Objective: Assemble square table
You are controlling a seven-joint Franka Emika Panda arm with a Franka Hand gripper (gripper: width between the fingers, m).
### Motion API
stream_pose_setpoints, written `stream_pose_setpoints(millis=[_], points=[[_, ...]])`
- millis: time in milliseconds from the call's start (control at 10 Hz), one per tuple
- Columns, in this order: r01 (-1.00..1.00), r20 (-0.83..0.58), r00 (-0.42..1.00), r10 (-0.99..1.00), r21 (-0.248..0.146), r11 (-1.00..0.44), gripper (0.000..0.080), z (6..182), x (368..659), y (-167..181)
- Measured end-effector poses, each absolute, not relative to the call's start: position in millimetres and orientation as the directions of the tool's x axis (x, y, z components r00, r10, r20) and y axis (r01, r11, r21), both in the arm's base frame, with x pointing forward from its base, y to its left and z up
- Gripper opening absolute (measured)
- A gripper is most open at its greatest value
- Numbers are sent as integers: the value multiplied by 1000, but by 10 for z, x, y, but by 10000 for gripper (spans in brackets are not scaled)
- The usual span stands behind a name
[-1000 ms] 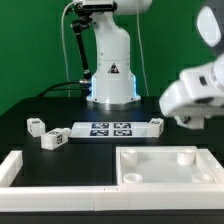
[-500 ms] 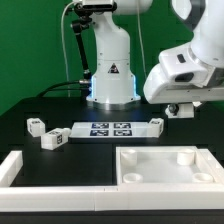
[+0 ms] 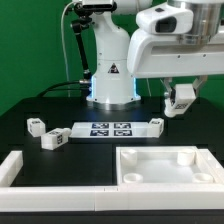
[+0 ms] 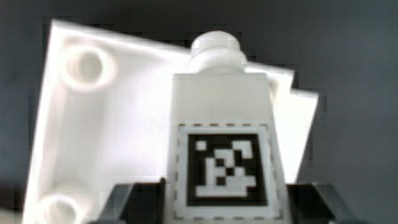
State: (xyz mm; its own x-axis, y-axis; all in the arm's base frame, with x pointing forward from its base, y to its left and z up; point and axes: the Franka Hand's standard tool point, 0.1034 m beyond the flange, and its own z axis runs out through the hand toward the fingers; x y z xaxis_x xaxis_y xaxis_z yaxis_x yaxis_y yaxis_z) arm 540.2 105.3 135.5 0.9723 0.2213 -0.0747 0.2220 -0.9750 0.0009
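A black work surface [image 3: 100, 150] is backed by a green wall. The square tabletop [image 3: 150, 168] is laid socket-side up at the near right. One leg [image 3: 180, 104] is clamped in the half-closed gripper [image 3: 180, 94], raised above the far right. Three loose legs [image 3: 52, 140] are scattered beside the marker board [image 3: 108, 129].

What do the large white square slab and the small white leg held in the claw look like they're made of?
Large white square slab: probably moulded plastic, matte; uniform white with straight rim and corner sockets. Small white tagged leg: seemingly the same plastic; its black-and-white tag looks like a printed sticker.
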Motion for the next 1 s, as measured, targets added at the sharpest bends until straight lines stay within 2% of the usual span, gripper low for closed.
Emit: stream_pose_setpoints(millis=[400, 500, 700, 800, 1000], points=[[224, 158, 962, 221, 2, -975, 291, 1319, 5451, 1078], [224, 253, 943, 216, -4, -975, 291, 1311, 5592, 1191], [231, 412, 886, 211, 1, -973, 291, 1414, 6123, 1209], [232, 504, 840, 202, 3, -973, 291, 1468, 6258, 1241], [237, 571, 796, 200, 9, -971, 291, 1388, 6159, 1225]])
